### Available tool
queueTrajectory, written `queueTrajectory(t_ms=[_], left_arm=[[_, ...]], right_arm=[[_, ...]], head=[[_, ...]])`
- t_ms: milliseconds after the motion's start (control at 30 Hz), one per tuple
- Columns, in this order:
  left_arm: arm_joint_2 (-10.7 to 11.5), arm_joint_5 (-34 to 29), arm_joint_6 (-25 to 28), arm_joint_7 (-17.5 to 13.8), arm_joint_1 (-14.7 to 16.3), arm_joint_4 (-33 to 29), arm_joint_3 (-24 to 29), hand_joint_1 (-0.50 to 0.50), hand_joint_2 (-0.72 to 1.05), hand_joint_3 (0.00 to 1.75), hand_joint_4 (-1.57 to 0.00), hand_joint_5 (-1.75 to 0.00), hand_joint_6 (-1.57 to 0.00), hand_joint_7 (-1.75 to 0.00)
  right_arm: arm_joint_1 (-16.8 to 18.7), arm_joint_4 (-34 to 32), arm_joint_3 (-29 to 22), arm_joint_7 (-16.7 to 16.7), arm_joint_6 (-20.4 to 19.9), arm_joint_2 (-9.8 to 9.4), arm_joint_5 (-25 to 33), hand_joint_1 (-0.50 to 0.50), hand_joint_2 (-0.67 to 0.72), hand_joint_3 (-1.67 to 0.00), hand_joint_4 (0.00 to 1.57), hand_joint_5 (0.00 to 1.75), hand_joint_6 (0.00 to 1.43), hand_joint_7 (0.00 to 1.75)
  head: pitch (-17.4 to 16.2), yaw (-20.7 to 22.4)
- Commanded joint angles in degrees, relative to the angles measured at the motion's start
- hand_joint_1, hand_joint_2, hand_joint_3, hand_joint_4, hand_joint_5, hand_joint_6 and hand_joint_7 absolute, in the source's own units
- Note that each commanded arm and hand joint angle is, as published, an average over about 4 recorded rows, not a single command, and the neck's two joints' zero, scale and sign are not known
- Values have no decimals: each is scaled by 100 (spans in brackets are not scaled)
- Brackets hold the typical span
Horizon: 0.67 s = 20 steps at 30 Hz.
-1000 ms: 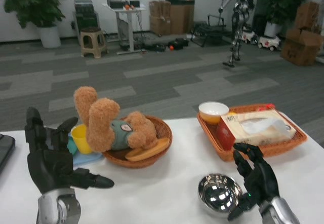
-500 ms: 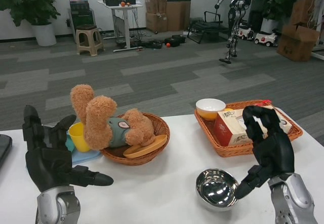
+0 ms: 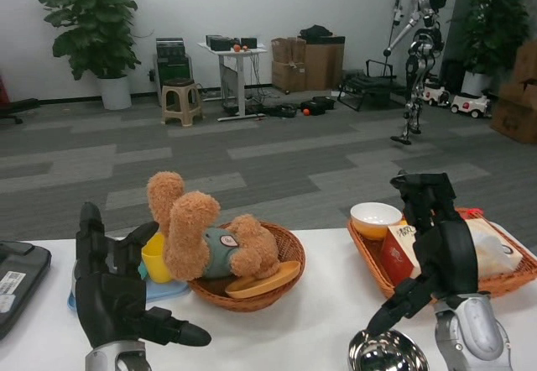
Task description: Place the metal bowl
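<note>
Here, the metal bowl (image 3: 388,352) sits upright on the white table (image 3: 310,321) at the very bottom of the head view, right of centre, its near rim cut off by the picture's edge. It is round, so it has no long axis to line up with. Its shiny inside faces up and looks empty, though only part of it shows.

The right hand (image 3: 440,249) hangs above and just to the right of the bowl, raised clear of it, fingers apart and holding nothing. One dark finger reaches down and leftward toward the bowl's rim; whether its tip touches the metal is hard to tell. This hand is much the nearer of the two, with the bowl lying below it and slightly left. The bowl has stayed on the table, so the likely step is the hand reaching toward it.

The left hand (image 3: 117,291) waits well apart at the lower left, also spread and empty, thumb pointing right.

Behind the bowl, to the right, a rectangular wicker tray (image 3: 369,258) holds a small white bowl (image 3: 375,217) and a tissue box (image 3: 487,249), partly hidden by the right hand. At centre, a round wicker basket (image 3: 285,266) carries a brown teddy bear (image 3: 205,237), with a yellow cup (image 3: 155,258) just beside it.
</note>
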Motion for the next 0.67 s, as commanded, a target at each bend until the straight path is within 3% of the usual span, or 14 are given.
queueTrajectory(t_ms=[33,333,667], left_arm=[[30,-17,-11,-19,-6,-8,-1,-48,-72,0,-115,-123,0,-7],[98,-26,13,-28,-6,-27,-1,-48,-66,0,-116,-123,0,-7],[166,-49,17,-28,15,-33,7,-48,-64,0,-116,-123,0,-7]], right_arm=[[-154,120,192,-104,-154,-15,-38,-42,47,-8,0,0,0,140],[-220,175,489,-196,-293,11,-176,-42,47,-8,0,5,0,138],[-220,186,502,-264,-397,89,-176,-42,41,-8,0,10,0,133]], head=[[101,-13],[322,-71],[328,-78]])
